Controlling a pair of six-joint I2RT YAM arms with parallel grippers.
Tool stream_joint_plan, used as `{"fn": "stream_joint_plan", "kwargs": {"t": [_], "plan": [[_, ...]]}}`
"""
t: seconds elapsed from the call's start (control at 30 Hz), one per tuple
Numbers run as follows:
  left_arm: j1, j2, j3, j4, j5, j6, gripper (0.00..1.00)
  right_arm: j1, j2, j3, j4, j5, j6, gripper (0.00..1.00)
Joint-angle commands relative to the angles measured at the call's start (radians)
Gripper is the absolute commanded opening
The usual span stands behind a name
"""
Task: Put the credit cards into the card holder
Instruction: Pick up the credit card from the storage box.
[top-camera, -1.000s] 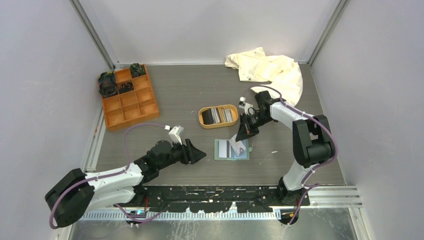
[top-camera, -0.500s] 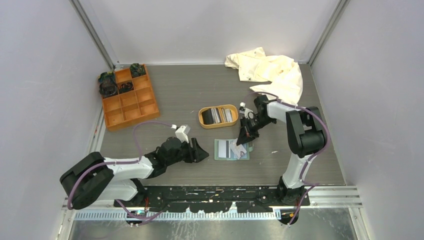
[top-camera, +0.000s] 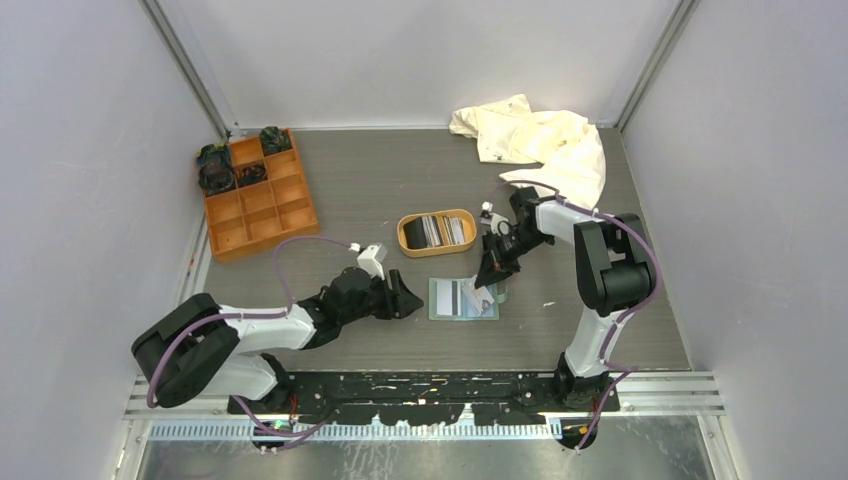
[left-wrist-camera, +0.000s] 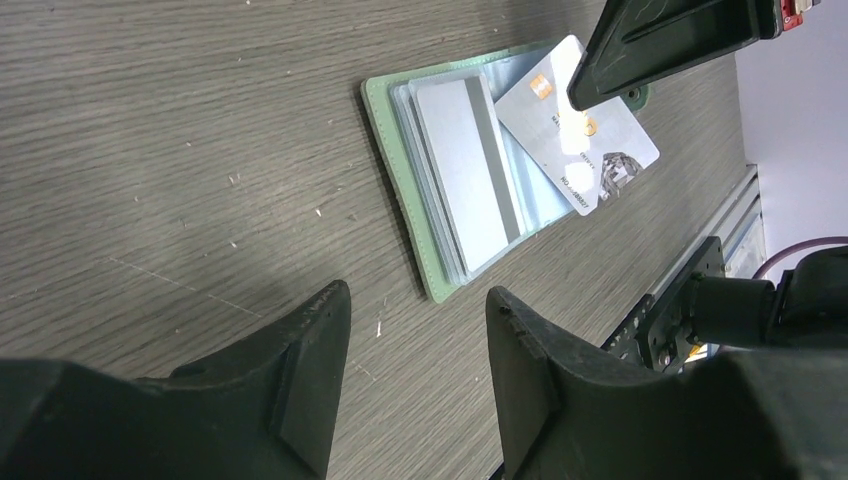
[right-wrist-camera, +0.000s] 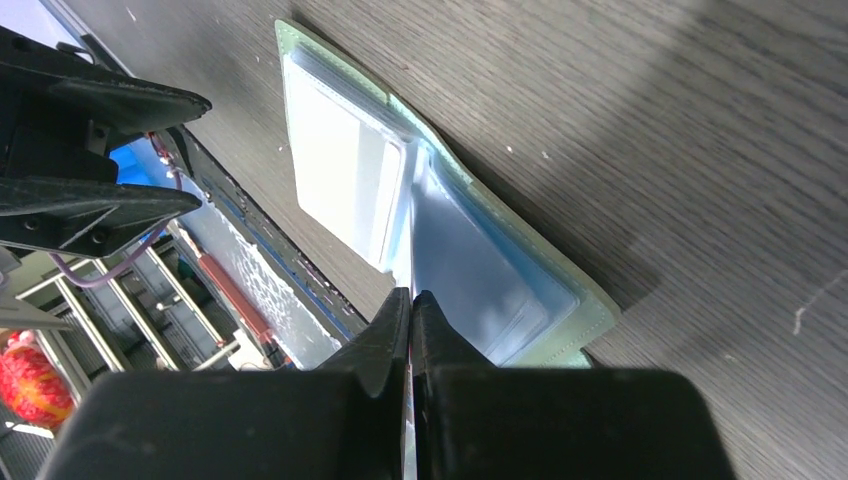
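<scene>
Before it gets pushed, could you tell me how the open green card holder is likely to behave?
Lying flat and thin, the card holder would probably slide, not tip. Its clear sleeves look soft and may flex. The card in the right gripper seems to rest on it, perhaps hindering it.

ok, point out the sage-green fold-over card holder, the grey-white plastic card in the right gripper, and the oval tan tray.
sage-green fold-over card holder (left-wrist-camera: 402, 190), left wrist view, bare green edge.
grey-white plastic card (left-wrist-camera: 600, 150), left wrist view, printed face.
oval tan tray (top-camera: 438, 253), top external view, near rim.
</scene>
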Motion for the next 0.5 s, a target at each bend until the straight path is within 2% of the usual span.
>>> {"fn": "stream_joint_plan", "kwargs": {"t": [0.0,0.3,0.47], "plan": [[-0.005,0.017,0.046,0.002,-0.023,0.026,0.52,-0.004,-0.044,0.013,0.000,0.015,-0.003,0.01],[-0.009,0.046,0.062,0.002,-0.010,0.019,0.52,-0.004,-0.039,0.009,0.011,-0.133,-0.002,0.01],[-0.014,0.086,0.074,0.003,-0.004,0.009,0.52,-0.003,-0.013,0.011,0.016,-0.140,0.007,0.01]]}}
